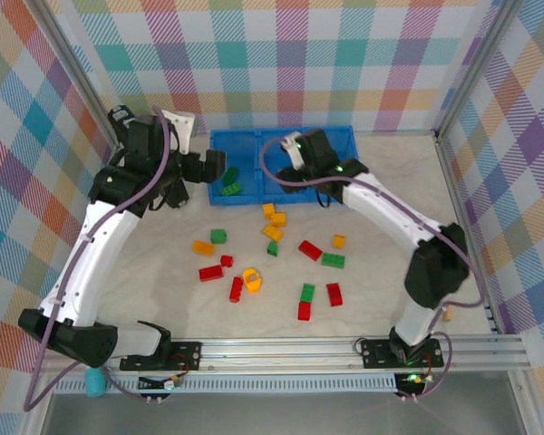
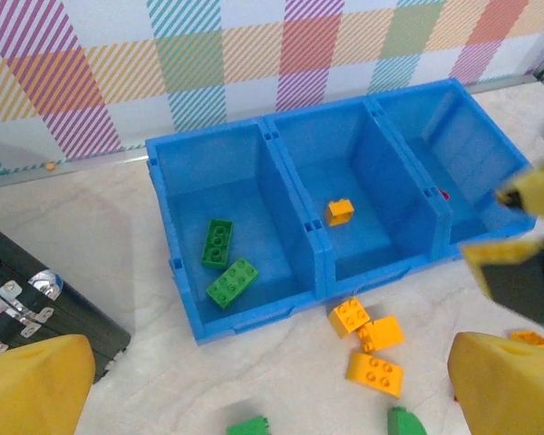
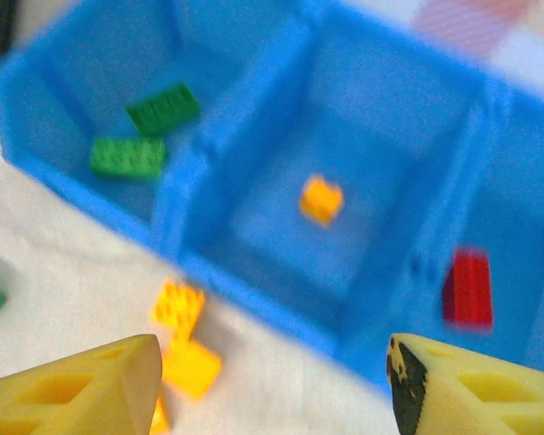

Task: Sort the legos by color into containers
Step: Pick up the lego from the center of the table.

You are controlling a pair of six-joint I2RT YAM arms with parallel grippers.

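Blur over red brick, right compartment of blue tray

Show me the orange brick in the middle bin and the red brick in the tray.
orange brick (image 2: 340, 210), left wrist view, on its top face.
red brick (image 3: 467, 288), right wrist view, middle of its visible face.

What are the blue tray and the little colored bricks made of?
The blue tray looks like moulded plastic, smooth and slightly glossy: its colour is even and its walls are thin and straight. The bricks also look like hard plastic, with saturated colour, crisp round studs and a faint sheen.
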